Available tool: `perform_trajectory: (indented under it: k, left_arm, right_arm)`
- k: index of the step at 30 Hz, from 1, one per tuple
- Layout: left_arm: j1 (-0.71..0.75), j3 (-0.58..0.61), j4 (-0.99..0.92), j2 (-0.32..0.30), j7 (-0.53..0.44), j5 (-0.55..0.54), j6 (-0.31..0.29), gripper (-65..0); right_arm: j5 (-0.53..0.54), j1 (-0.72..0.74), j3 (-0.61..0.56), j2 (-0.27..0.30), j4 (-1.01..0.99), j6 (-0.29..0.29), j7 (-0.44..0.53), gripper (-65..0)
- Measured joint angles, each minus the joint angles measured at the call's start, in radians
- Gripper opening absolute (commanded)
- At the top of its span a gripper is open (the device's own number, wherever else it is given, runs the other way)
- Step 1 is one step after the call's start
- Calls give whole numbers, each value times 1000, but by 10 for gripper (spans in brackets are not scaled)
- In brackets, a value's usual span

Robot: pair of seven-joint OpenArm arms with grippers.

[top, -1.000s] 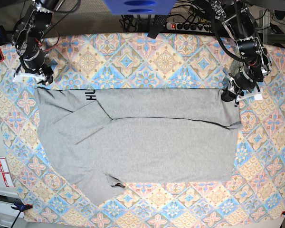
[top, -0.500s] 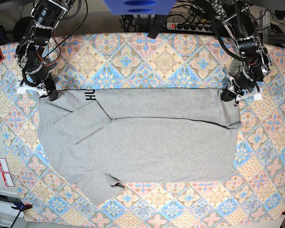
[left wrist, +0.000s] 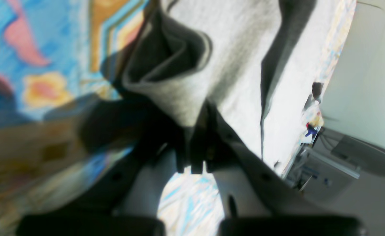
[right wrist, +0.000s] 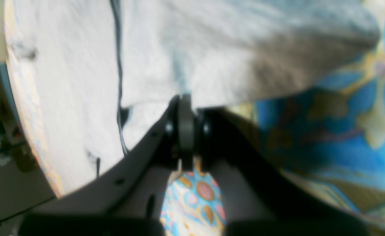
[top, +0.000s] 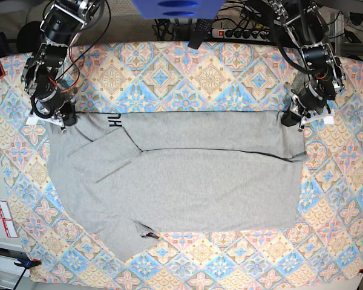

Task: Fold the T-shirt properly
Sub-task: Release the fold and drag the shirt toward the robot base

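The grey T-shirt (top: 187, 181) lies spread on the patterned tablecloth (top: 187, 78), its far edge folded over so that black lettering (top: 115, 121) peeks out. At the shirt's far right corner my left gripper (top: 292, 118) is shut on the cloth; the left wrist view shows the fabric (left wrist: 245, 49) bunched in a fold above the closed jaws of the left gripper (left wrist: 195, 131). My right gripper (top: 65, 119) sits at the far left corner. In the right wrist view that right gripper (right wrist: 186, 101) is shut, pinching the grey hem (right wrist: 212, 49).
A power strip (top: 242, 33) and cables lie off the table's near left corner, and a blue object (top: 175, 7) is at the far edge. Red-and-white labels (top: 1, 217) sit off the table's left side. Tablecloth shows all around the shirt.
My right arm came down from beyond the shirt onto its far left corner and shut on the cloth. The left gripper kept its hold on the right corner, barely shifting.
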Motion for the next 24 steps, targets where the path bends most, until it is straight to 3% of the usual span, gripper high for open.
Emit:
perform_trajectory:
  k: [6, 20, 24]
  left_arm:
    - [75, -5, 29, -22, 2, -32, -19, -650]
    - [372, 2, 277, -26, 16, -13, -10, -650]
    - [382, -1, 278, -26, 17, -16, -10, -650]
  right_arm:
    - [5, -146, 65, 5, 105, 3, -10, -643]
    - [4, -380, 61, -2, 259, 4, -52, -639]
    - [3, -377, 61, -1, 259, 4, -67, -571]
